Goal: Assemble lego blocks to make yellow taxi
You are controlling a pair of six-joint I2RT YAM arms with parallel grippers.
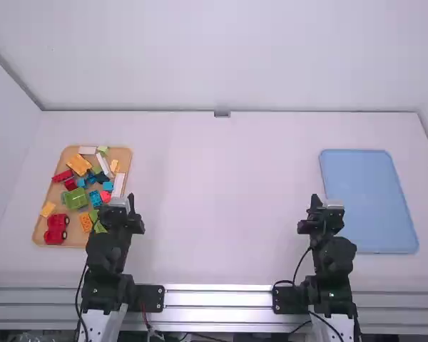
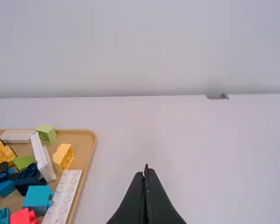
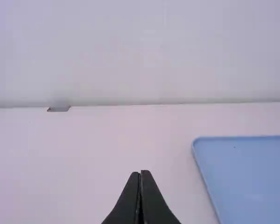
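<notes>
Showed smooth and matt across the white counter (image 1: pixel 221 214), but gleamed like bare metal along the rail (image 1: pixel 214 298). Looked like hard plastic with a soft sheen on the toy blocks (image 1: pixel 75 198), studded on the long white brick (image 2: pixel 65 196). Appeared smooth on the tan tray (image 2: pixel 90 154), wood or plastic unclear; resembled smooth plastic on the blue tray (image 1: pixel 367 192). Read as matt black on the left gripper (image 1: pixel 131 202) and right gripper (image 1: pixel 315 202).
</notes>
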